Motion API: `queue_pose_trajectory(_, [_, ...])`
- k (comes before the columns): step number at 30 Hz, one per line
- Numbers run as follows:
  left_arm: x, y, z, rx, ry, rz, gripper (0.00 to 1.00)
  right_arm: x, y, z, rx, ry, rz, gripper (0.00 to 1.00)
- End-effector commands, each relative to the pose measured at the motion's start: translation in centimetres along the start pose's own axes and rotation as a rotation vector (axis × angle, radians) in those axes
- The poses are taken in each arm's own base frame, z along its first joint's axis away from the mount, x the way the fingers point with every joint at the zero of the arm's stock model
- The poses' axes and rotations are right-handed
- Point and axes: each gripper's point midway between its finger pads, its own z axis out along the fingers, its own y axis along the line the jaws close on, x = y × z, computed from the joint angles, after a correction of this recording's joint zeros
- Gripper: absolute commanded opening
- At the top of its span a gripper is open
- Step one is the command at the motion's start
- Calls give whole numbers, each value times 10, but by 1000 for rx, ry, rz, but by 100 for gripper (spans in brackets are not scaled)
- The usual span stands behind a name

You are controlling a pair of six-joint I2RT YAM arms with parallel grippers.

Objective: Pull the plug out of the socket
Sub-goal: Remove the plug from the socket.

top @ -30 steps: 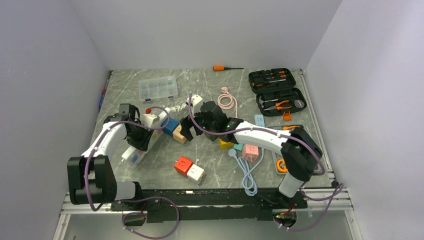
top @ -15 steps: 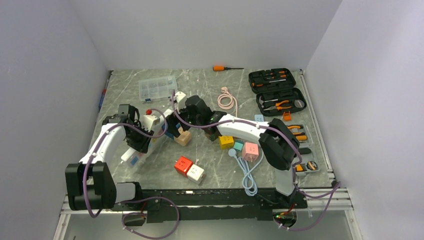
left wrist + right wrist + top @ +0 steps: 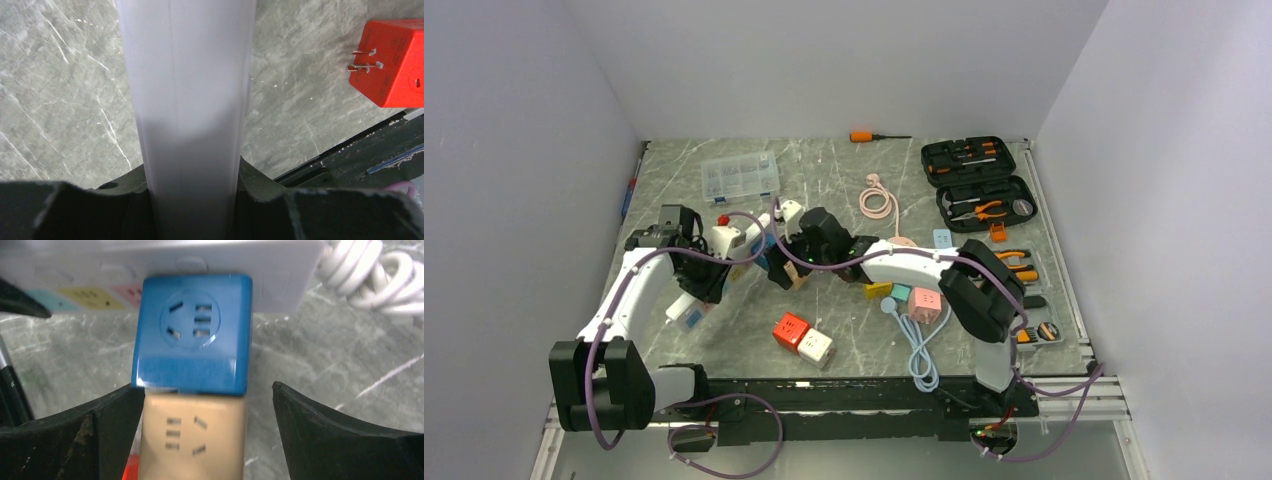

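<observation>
As far as I can judge from my screens, nothing has come apart yet. On the left, the left gripper [image 3: 696, 272] is closed partway across the white power strip [image 3: 186, 90] and holds it steady. Next along, the blue cube plug [image 3: 192, 335] sits seated against the strip, with a tan cube [image 3: 192, 440] butted against its side nearest my right wrist camera. The right gripper [image 3: 209, 415] has its jaws spread wide on either side of the tan cube, gripping nothing. Closing and pulling are both left to do.
</observation>
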Motion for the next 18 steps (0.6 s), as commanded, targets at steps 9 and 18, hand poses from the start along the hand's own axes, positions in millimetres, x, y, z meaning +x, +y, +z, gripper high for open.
queue_pose_trajectory(9, [-39, -11, -20, 59, -164, 64, 0, -79, 8, -104, -182, -344, 174, 100])
queue_pose_trajectory(18, [-43, -12, -24, 64, -179, 66, 0, -80, -17, -121, -231, -379, 305, 100])
